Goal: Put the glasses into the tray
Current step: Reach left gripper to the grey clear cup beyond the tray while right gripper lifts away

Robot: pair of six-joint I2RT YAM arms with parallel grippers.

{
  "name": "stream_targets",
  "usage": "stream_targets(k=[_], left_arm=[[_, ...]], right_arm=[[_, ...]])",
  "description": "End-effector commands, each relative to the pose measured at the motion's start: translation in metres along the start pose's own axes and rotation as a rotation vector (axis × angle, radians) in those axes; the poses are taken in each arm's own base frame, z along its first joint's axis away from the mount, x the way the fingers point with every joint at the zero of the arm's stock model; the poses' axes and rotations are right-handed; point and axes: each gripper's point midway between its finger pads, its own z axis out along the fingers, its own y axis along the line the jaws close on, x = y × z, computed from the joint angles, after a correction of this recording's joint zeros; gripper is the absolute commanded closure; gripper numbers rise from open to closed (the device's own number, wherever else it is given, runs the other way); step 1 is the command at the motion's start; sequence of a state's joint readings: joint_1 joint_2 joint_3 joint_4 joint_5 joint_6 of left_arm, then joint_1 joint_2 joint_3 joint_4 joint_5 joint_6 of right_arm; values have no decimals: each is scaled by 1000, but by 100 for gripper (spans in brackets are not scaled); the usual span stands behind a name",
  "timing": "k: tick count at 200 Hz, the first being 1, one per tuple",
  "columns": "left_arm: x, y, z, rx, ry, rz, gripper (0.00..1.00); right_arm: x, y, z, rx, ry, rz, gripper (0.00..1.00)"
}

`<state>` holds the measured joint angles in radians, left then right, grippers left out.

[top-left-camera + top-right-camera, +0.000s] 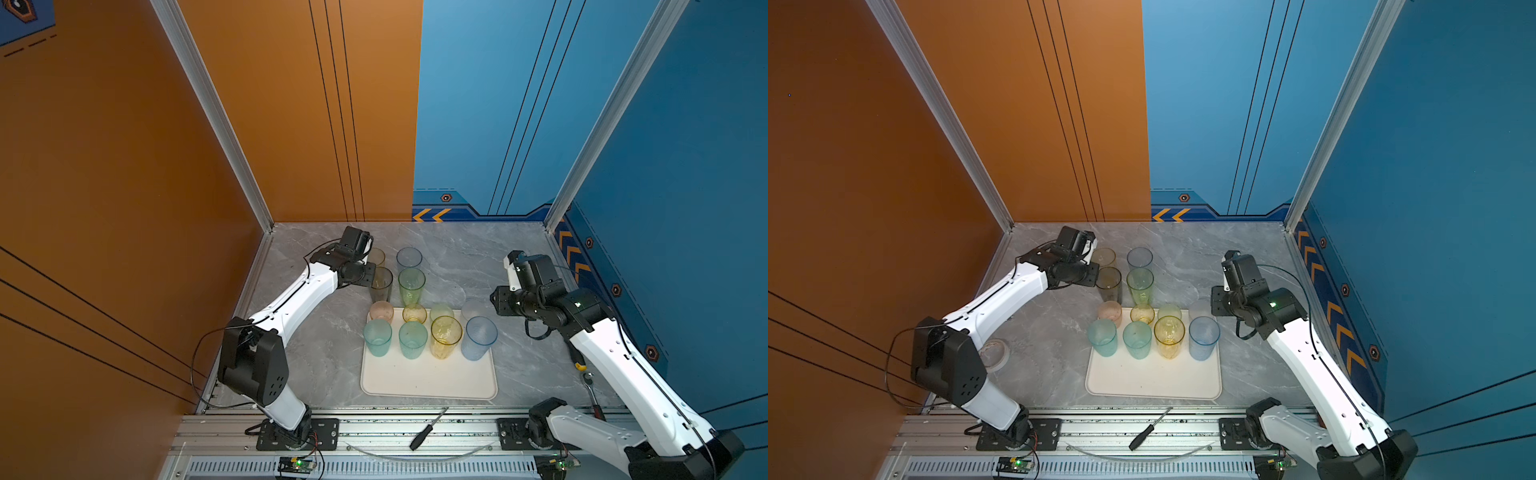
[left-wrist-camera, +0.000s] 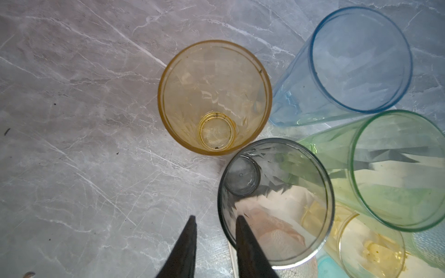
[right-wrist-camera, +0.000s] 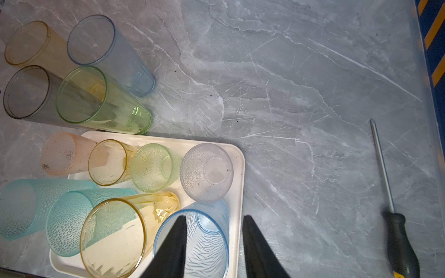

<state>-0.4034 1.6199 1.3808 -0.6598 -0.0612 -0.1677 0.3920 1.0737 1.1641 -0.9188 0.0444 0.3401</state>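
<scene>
The cream tray [image 1: 428,382] holds several glasses, among them a ribbed blue one [image 3: 207,245] at its right edge. Behind the tray on the table stand an amber glass [image 2: 214,96], a tall blue one [image 2: 356,60], a green one [image 2: 397,168] and a smoke grey one [image 2: 277,192]. My left gripper [image 2: 216,220] is open and straddles the grey glass's rim, one finger over its mouth and one outside. My right gripper [image 3: 214,216] is open beside the tray's right rim [image 3: 238,168], with one finger in line with the ribbed blue glass's mouth.
A screwdriver [image 3: 399,240] lies on the marble table to the right of the tray. Another tool [image 1: 424,432] rests on the front rail. A tape roll [image 1: 996,353] sits by the left arm. Orange and blue walls close in the left, back and right.
</scene>
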Motion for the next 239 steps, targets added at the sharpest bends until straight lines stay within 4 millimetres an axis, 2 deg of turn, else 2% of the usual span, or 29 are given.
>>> stream_targets(k=[1, 104, 133, 166, 239], left_arm=[[-1, 0, -1, -35, 24, 40, 70], [1, -2, 15, -70, 70, 71, 73], [1, -2, 18, -73, 85, 76, 78], [3, -2, 22, -79, 97, 81, 79], [2, -2, 18, -79, 95, 89, 91]], right_arm=[[-10, 3, -8, -24, -36, -7, 62], [-10, 0, -6, -28, -34, -4, 62], [-9, 0, -4, -32, -31, -2, 62], [-9, 0, -3, -33, -29, 1, 62], [-6, -1, 0, -34, -27, 6, 62]])
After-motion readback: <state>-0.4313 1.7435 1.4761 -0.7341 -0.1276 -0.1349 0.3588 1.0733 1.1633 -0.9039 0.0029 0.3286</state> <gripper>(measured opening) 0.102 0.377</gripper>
